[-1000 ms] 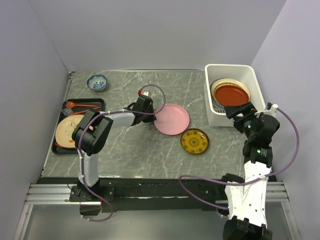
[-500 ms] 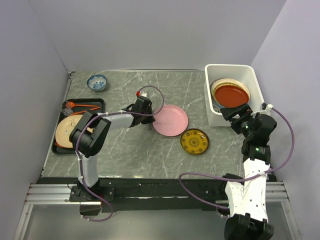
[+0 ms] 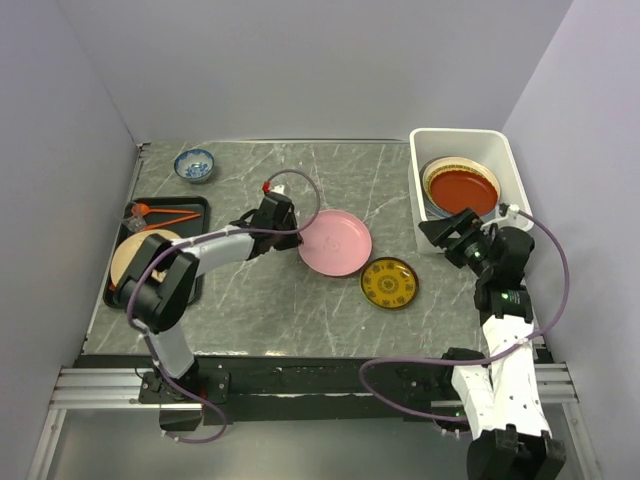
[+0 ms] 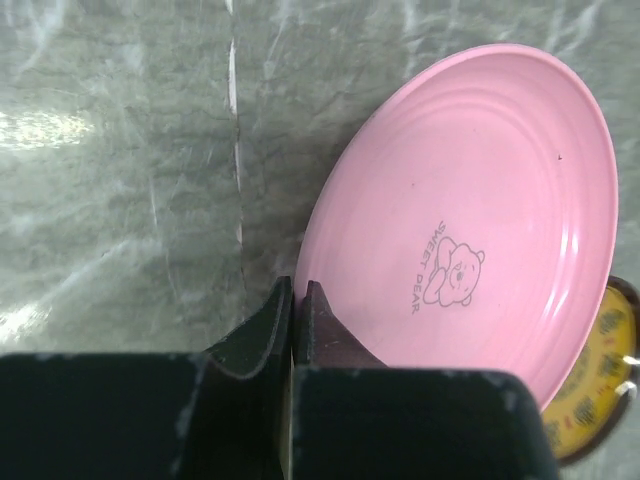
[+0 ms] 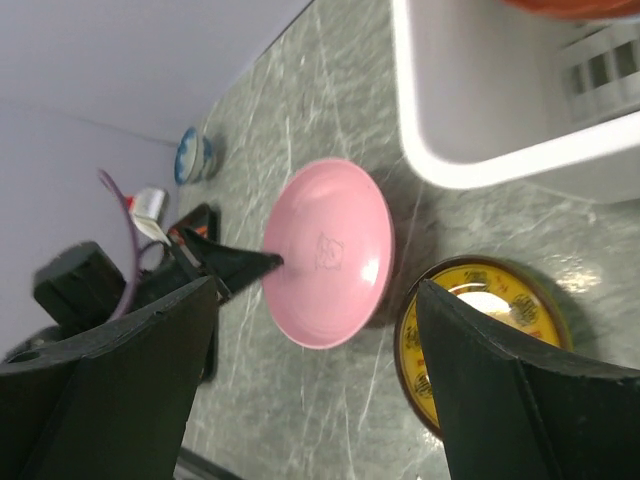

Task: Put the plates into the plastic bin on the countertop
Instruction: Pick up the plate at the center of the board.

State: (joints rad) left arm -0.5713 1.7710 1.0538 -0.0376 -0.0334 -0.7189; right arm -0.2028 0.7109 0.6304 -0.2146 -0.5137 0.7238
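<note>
A pink plate (image 3: 335, 242) (image 4: 470, 200) (image 5: 330, 250) with a bear print is being lifted mid-countertop (image 3: 300, 300). My left gripper (image 3: 297, 234) (image 4: 296, 290) is shut on its left rim, one finger above and one below. A small yellow-patterned plate (image 3: 389, 283) (image 5: 480, 340) lies just to its right and nearer. The white plastic bin (image 3: 415, 190) (image 5: 470, 150) at the back right holds a red-orange plate (image 3: 462, 187) on top of others. My right gripper (image 3: 455, 236) (image 5: 315, 290) hangs open and empty by the bin's near left corner, facing the pink plate.
A black tray (image 3: 190, 205) at the left edge carries a cream plate (image 3: 135, 258) and orange utensils. A small blue-and-white bowl (image 3: 194, 164) (image 5: 193, 155) stands at the back left. Grey walls close in the left, back and right sides.
My left gripper has drawn the pink plate a little to the left. My right gripper has swung left, away from the bin's front toward the two plates.
</note>
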